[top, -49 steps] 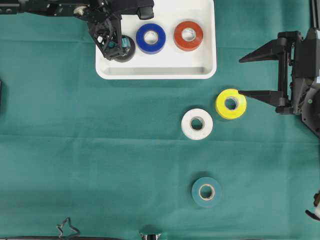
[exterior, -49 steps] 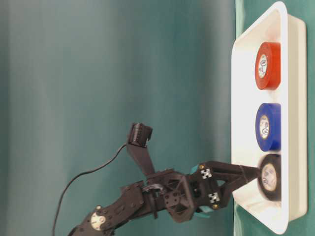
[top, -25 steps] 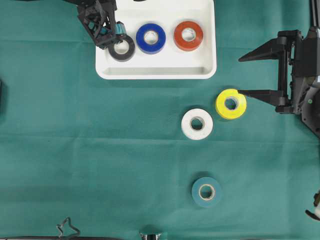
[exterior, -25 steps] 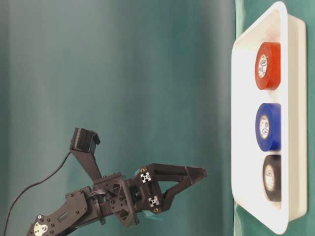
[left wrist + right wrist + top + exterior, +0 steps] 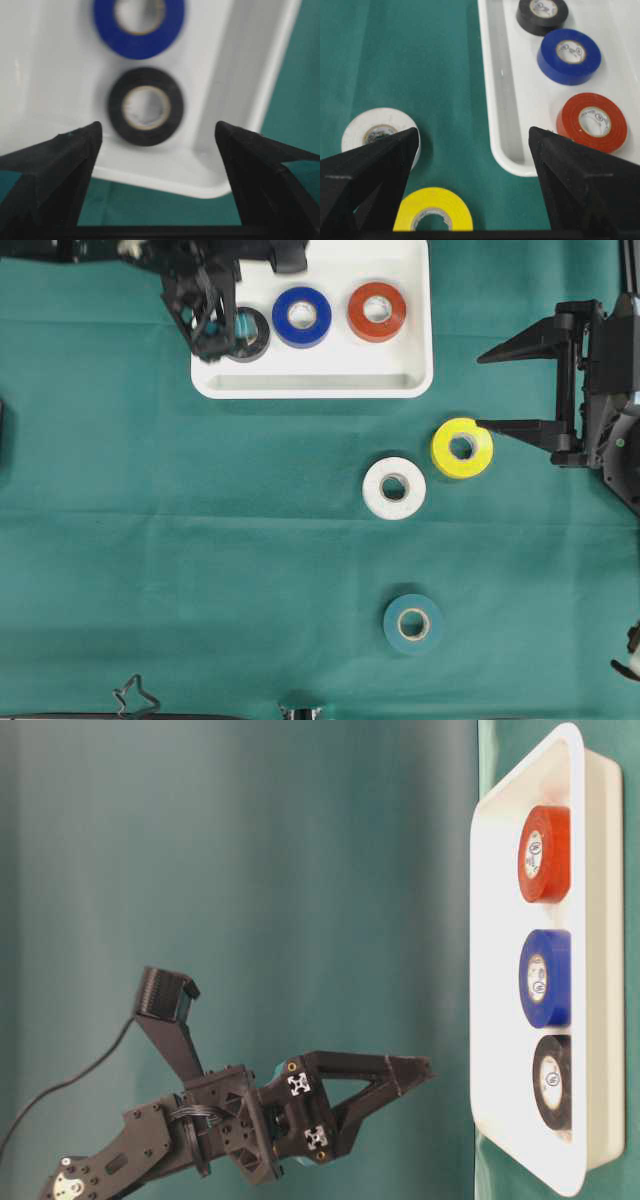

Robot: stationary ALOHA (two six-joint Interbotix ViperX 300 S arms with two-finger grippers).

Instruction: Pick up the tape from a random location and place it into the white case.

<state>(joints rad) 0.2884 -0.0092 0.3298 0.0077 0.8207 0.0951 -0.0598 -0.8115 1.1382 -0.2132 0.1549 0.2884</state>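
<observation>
The white case [image 5: 310,380] holds a black tape [image 5: 252,338], a blue tape [image 5: 302,316] and a red tape [image 5: 377,311]. My left gripper [image 5: 222,325] hangs open above the case's left end, clear of the black tape [image 5: 117,107], with nothing between its fingers [image 5: 157,130]. On the green cloth lie a yellow tape [image 5: 462,447], a white tape [image 5: 394,487] and a teal tape [image 5: 413,624]. My right gripper [image 5: 480,392] stands open just right of the yellow tape [image 5: 432,205], its lower finger at the roll's edge.
The table-level view shows the left gripper [image 5: 415,1075] raised well off the case [image 5: 497,1020]. A small dark wire shape [image 5: 135,697] lies at the front left edge. Green cloth covers the table.
The left gripper, low around the black tape a second ago, has lifted away and left it lying in the case. The right arm has not moved.
</observation>
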